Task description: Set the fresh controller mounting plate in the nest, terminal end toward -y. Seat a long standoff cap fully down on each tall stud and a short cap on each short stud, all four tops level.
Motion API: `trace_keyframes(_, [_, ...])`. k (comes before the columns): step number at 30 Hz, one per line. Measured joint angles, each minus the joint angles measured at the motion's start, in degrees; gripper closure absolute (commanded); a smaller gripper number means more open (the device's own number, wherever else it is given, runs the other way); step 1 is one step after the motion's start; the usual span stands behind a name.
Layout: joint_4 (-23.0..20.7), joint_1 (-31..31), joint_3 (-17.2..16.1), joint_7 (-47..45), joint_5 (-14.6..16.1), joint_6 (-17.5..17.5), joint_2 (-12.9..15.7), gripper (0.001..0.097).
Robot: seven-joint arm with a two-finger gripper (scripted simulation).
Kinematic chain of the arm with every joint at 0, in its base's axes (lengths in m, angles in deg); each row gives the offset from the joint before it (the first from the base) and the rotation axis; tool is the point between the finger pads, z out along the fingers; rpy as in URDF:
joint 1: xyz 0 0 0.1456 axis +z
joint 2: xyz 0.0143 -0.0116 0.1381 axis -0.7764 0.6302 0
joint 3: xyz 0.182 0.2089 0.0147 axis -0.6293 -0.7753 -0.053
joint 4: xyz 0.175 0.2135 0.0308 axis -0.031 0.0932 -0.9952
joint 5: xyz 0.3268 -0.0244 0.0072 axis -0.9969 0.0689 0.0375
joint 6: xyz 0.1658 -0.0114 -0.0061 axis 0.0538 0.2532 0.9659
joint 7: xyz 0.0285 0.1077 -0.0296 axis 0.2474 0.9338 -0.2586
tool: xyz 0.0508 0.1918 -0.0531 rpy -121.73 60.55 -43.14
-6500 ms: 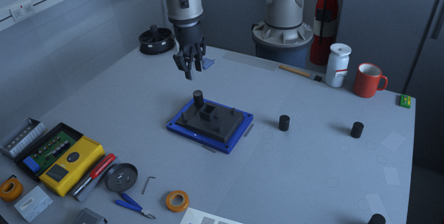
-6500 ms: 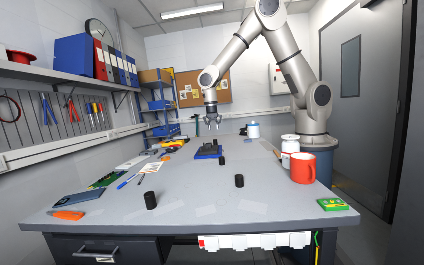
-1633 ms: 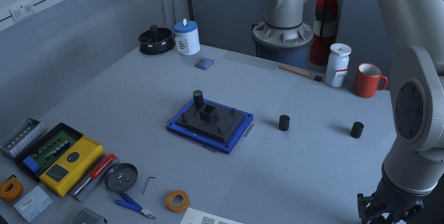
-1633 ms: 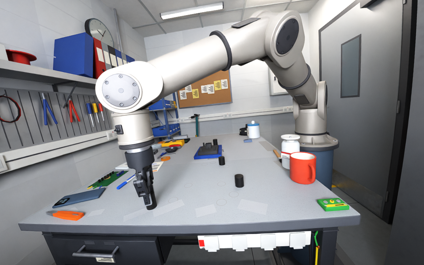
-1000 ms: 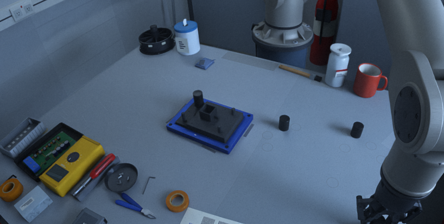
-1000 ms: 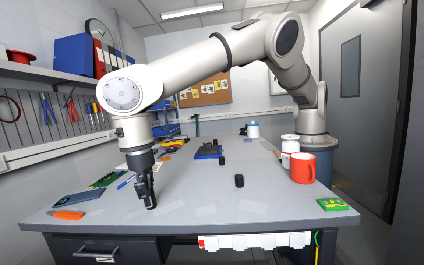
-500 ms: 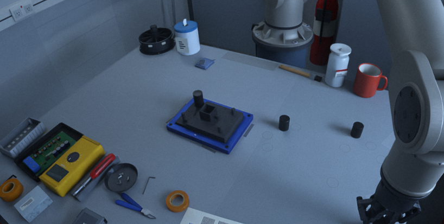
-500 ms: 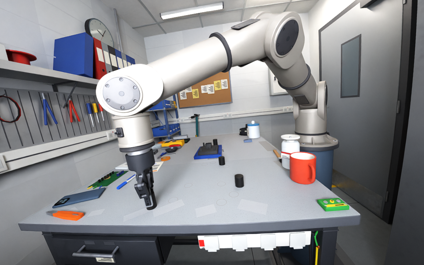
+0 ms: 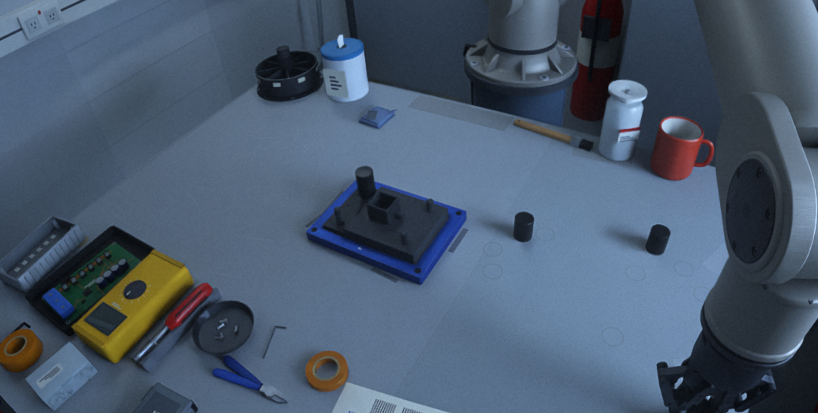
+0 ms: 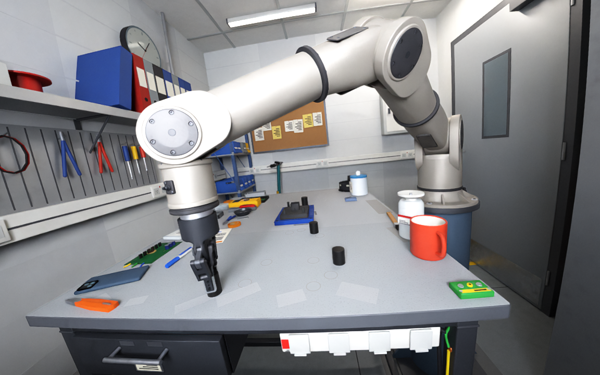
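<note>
The dark mounting plate [image 9: 389, 222] lies in the blue nest [image 9: 386, 231] at mid-table, with one standoff cap [image 9: 365, 181] on its far-left stud and the other three studs bare. Two more black caps stand loose on the table to the right, one near the nest [image 9: 523, 226] and one farther out [image 9: 657, 239]. My gripper [image 10: 212, 288] is down at the table's near end, far from the nest, closed on a black standoff cap [image 10: 213, 291] that its fingers largely hide. In the side camera only the gripper's upper body shows at the bottom right corner.
The table's front edge [image 10: 265, 317] runs just below my gripper, with an orange knife [image 10: 93, 304] and a phone [image 10: 112, 279] to its left. A red mug [image 9: 679, 147], white bottle [image 9: 622, 119] and the arm's base [image 9: 521, 67] line the far side; tools crowd the opposite side.
</note>
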Motion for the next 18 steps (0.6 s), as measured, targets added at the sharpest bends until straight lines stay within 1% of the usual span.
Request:
trace_keyframes(8, [-0.33, 0.06, 0.36, 0.20, 0.32, -1.44, -1.08, 0.0901])
trace_keyframes(18, [-2.14, 0.07, 1.44, 0.93, 1.19, -5.96, -4.09, 0.0901])
